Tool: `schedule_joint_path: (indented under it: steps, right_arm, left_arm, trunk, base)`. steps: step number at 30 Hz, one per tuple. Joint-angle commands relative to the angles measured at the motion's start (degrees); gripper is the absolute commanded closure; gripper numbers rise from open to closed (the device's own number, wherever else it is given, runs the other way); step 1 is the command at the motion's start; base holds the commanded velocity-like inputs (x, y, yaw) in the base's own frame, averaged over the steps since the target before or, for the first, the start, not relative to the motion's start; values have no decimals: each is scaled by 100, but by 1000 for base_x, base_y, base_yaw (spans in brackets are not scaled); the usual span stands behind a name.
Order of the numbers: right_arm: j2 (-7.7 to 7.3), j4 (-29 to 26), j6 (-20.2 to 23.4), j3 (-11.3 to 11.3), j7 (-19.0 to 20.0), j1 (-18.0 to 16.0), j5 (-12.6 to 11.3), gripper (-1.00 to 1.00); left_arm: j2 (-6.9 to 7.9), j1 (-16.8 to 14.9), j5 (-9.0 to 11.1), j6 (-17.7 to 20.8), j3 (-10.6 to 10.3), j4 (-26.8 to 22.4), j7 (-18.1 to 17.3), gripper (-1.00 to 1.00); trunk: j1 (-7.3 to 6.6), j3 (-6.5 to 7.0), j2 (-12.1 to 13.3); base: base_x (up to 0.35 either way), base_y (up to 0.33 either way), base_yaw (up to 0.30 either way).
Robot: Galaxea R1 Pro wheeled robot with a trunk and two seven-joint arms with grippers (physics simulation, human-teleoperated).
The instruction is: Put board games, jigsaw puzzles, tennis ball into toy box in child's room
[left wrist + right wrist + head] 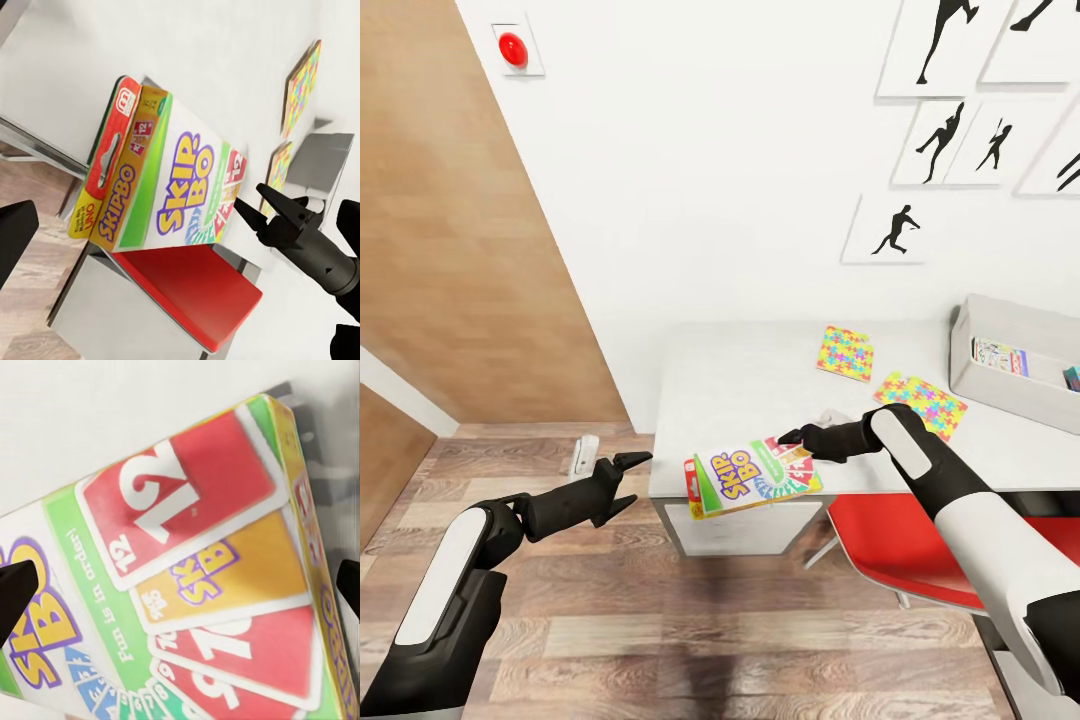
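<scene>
Skip-Bo box (752, 478) at the table's (760, 370) near edge, overhanging toward the floor, right gripper (792, 437) at its far corner with fingers spread, one fingertip (15, 592) at each side of the box face in the wrist view. Left gripper (630, 480) over the floor beside the table, fingers spread and holding nothing. Two puzzles (846, 352) (922, 403) farther back on the table, toy box (1010, 385) at its right end.
</scene>
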Motion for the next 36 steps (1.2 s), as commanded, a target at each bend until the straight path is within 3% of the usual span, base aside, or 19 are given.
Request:
schedule_joint_path:
  steps: [1,36]
  right_arm:
    - [-6,-3,10,18,13,-6,8,-100]
    - [-210,-9,141,8,11,7,3,-100]
  left_arm:
    - [-1,-5,58,11,6,-5,60,-100]
    - [-1,-5,59,11,6,-5,60,-100]
  trunk:
    - [3,-9,-10]
    - [3,-9,-10]
  base:
    - [0,0,0]
    - [0,0,0]
